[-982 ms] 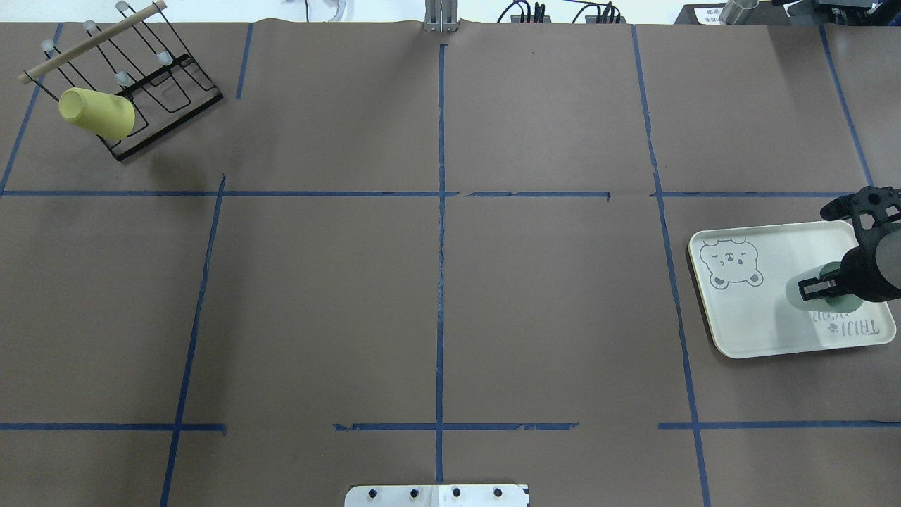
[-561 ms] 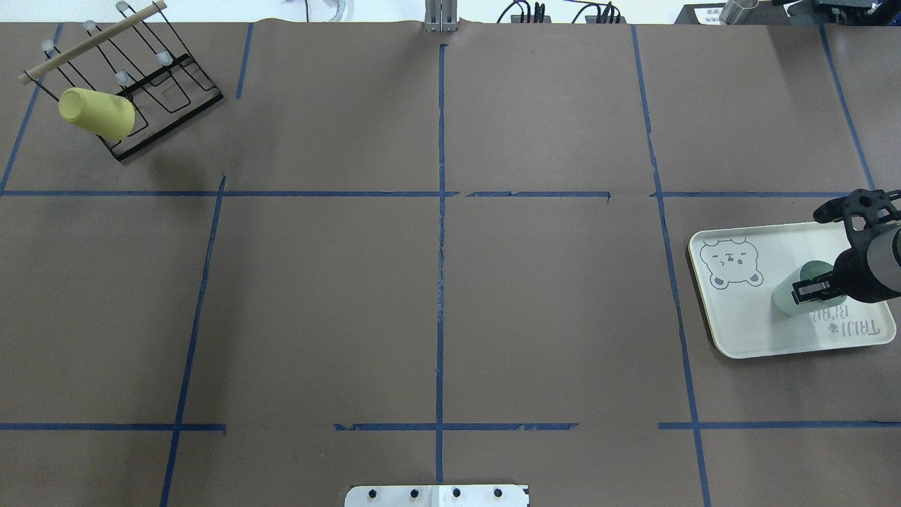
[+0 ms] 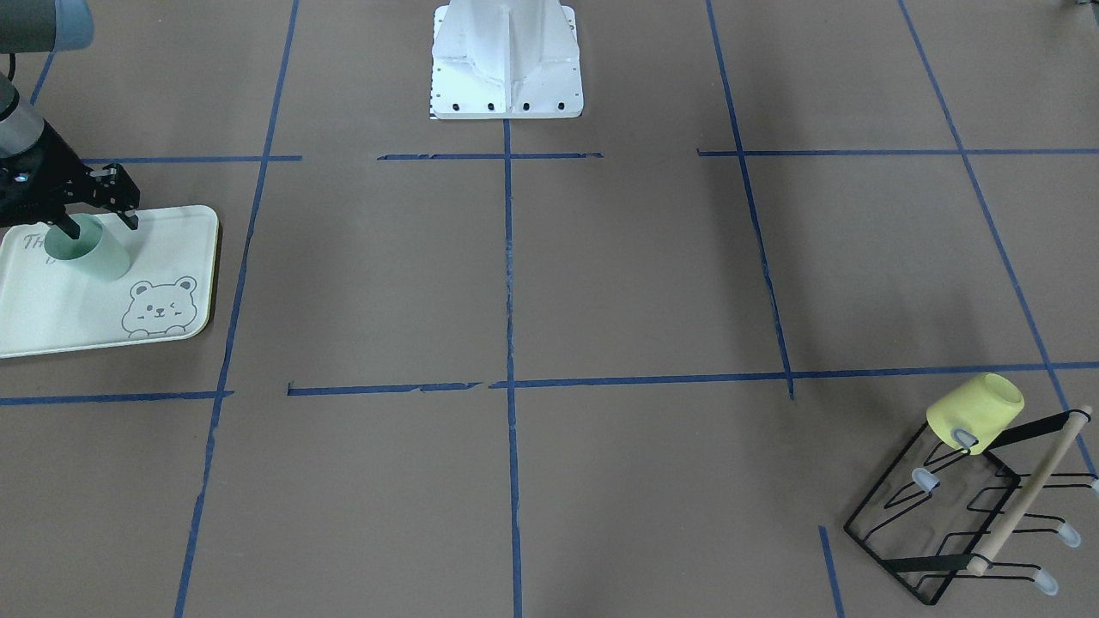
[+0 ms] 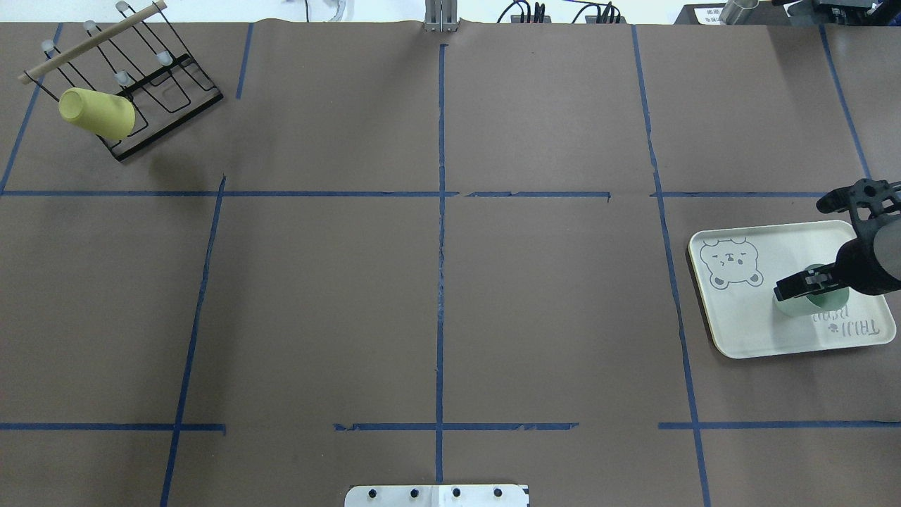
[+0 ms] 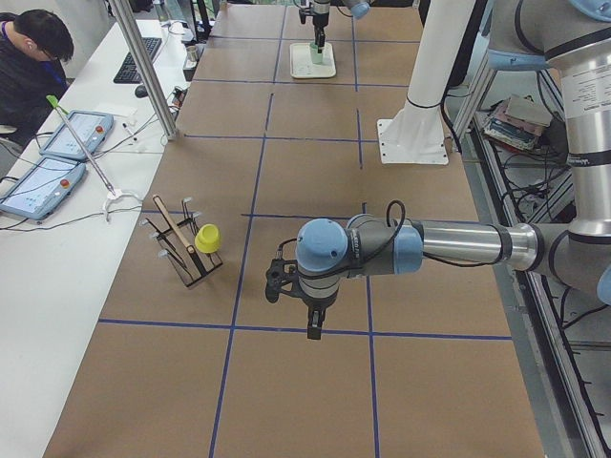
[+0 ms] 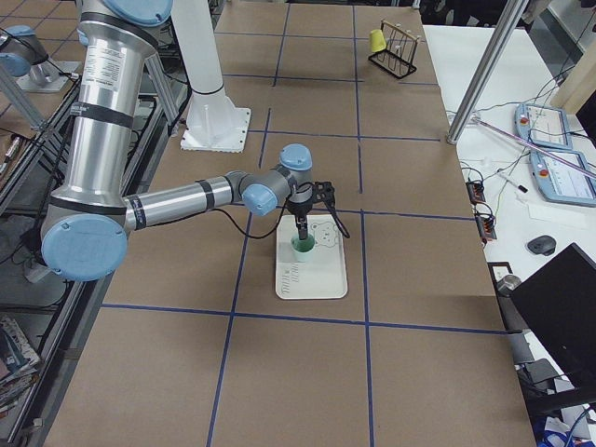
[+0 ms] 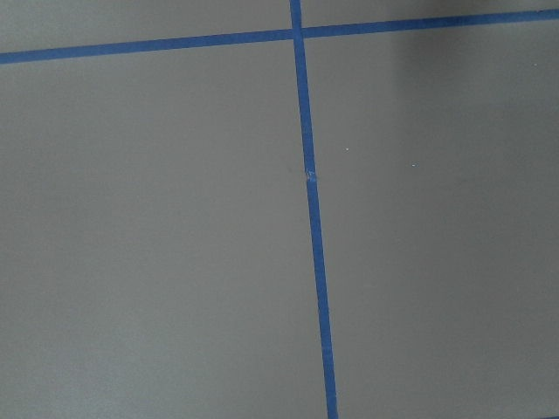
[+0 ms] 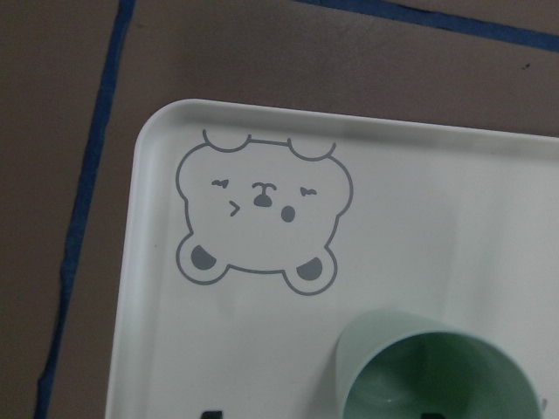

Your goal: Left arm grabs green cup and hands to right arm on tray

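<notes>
— Where can you pass?
— Across the middle of the table (image 4: pixel 317 296), between the cup rack (image 4: pixel 151 81) with its yellow cup (image 4: pixel 96 113) and the tray (image 4: pixel 739 324).
— What blocks you?
— The right gripper (image 3: pixel 96 227), astride the wall of the green cup (image 3: pixel 94 257).

We note table (image 4: pixel 317 296) covered in flat brown paper, marked into large rectangles by blue tape lines (image 4: pixel 440 282). Directly on it:
- pale cream rectangular tray with rounded corners and grey bear drawing (image 4: pixel 746 331), right edge of overhead view, mid-height
- black wire rack with wooden rod (image 4: pixel 158 72), upper left corner
- white bolted base plate (image 4: pixel 436 496) of a post, bottom centre, on middle tape line
</notes>
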Robot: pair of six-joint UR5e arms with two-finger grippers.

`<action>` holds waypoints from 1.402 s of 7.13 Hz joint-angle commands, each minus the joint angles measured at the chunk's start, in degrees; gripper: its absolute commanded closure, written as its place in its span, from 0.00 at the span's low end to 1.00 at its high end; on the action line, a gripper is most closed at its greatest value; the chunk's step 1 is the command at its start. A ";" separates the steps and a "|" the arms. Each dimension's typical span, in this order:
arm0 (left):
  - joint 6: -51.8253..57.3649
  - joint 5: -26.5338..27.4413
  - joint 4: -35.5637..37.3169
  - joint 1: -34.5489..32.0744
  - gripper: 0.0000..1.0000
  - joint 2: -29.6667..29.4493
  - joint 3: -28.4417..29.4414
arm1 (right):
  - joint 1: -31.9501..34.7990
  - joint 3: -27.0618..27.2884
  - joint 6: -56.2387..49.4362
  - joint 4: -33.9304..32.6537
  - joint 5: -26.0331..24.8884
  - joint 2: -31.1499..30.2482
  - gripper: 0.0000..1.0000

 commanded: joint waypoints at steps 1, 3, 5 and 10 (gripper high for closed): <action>0.00 0.08 -0.09 -0.03 0.00 -0.09 0.00 | 9.54 2.04 -11.24 -6.28 6.51 -0.49 0.00; 0.17 0.34 -0.09 0.06 0.00 0.00 0.00 | 22.97 3.71 -37.19 -22.95 7.67 -0.58 0.00; 0.53 0.34 -0.18 0.06 0.00 0.00 0.18 | 33.54 3.19 -53.81 -33.90 10.99 -2.41 0.00; 0.35 0.42 -2.64 0.06 0.00 0.17 2.55 | 36.84 2.31 -50.09 -33.41 14.00 -6.65 0.00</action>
